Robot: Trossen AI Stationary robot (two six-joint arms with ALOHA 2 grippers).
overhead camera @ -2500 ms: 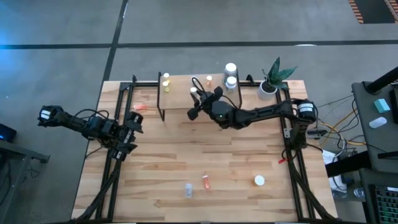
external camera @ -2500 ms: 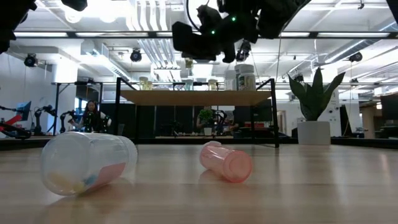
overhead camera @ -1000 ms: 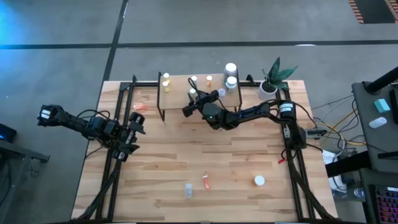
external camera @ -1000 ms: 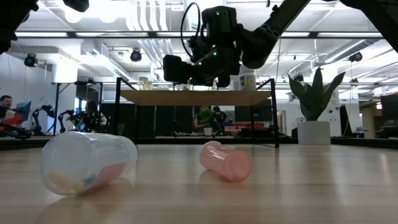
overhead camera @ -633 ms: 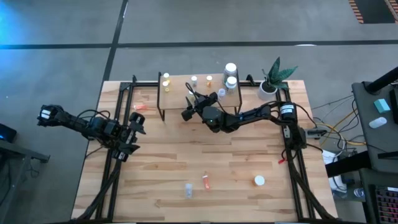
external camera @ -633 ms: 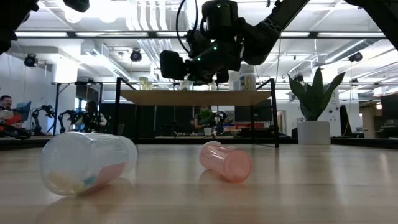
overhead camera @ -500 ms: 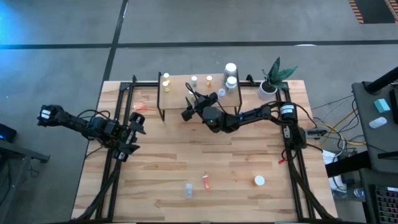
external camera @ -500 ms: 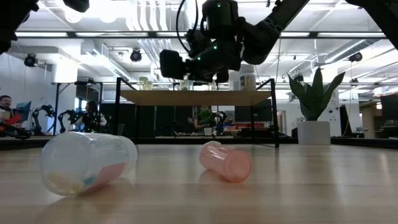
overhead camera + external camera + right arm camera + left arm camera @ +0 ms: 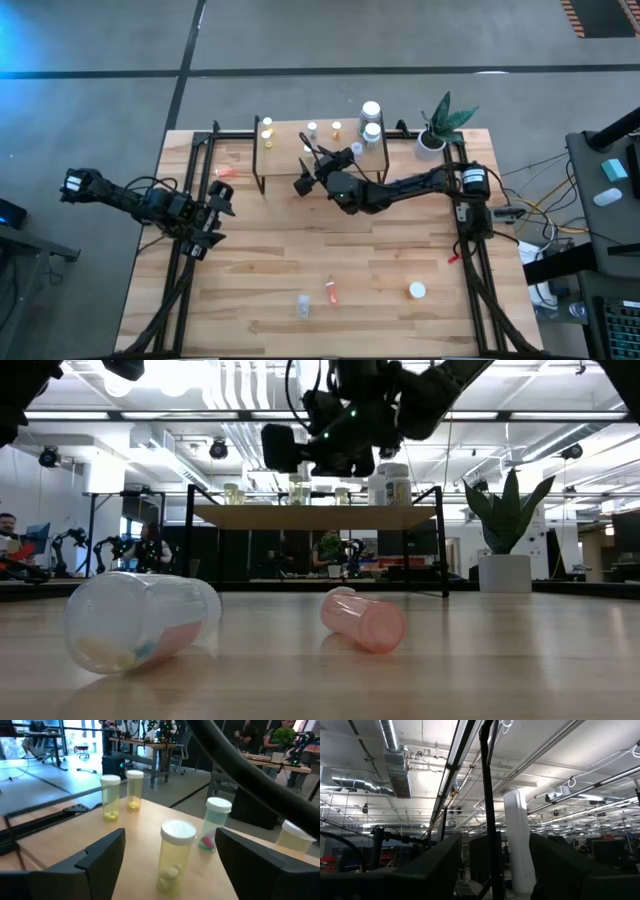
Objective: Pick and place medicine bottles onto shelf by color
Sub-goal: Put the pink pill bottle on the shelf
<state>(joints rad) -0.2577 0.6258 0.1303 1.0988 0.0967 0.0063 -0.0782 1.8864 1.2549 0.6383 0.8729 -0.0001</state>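
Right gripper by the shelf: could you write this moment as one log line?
right gripper: open, yellow bottle standing between its fingers on shelf | left gripper: open, waiting at table's left edge

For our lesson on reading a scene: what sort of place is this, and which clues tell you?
Probably a robotics lab in an open industrial hall: two dark robot arms mounted at a wood-plank table, exposed ceiling ducts, and workbenches with equipment on a concrete floor beyond.

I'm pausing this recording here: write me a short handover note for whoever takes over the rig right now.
Right hand: open over the shelf, a yellow bottle standing free between its fingers.
Left hand: open, waiting at the table's left edge.
Done: several bottles stand on the shelf, including two yellow ones and two large white-capped ones.
Left: clear bottle, pink bottle and white-capped bottle near the front edge.
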